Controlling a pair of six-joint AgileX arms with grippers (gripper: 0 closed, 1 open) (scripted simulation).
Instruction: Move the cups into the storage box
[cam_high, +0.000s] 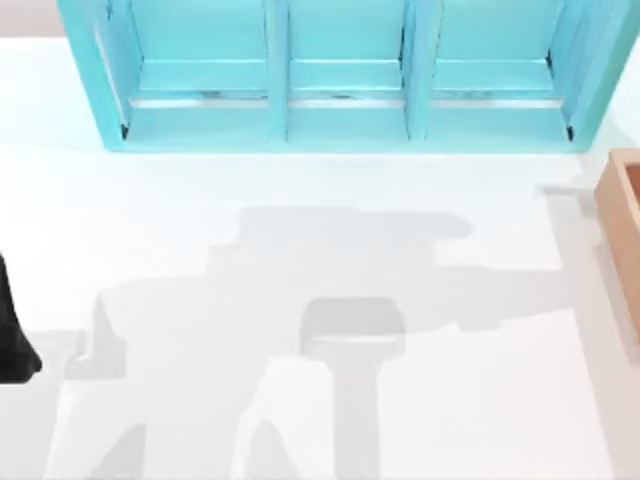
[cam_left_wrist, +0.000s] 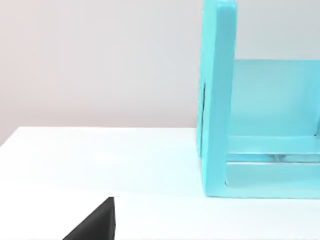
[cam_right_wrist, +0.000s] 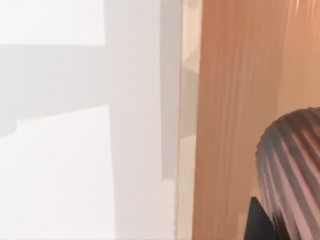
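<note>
The white counter (cam_high: 300, 300) carries a large turquoise three-compartment unit (cam_high: 340, 80) along its far edge, open fronts facing the arms; it plays no part in the task and stands well apart from the action. At the counter's right edge the top view catches a corner of the tan storage box (cam_high: 625, 220), set within the right arm's reach. The right wrist view adds what the top view lacks: the box's wood-grained wall (cam_right_wrist: 235, 120) seen close, and a ribbed reddish-brown cup (cam_right_wrist: 292, 170) right by the camera, over the box. I judge this cup is being carried in for release, though whether the right pincer has hold of it I cannot tell. The left arm (cam_high: 12, 340) sits parked at the counter's left edge; the left wrist view shows a dark part of it (cam_left_wrist: 97, 222) and the unit's side wall, and I cannot tell how its pincer stands.
</note>
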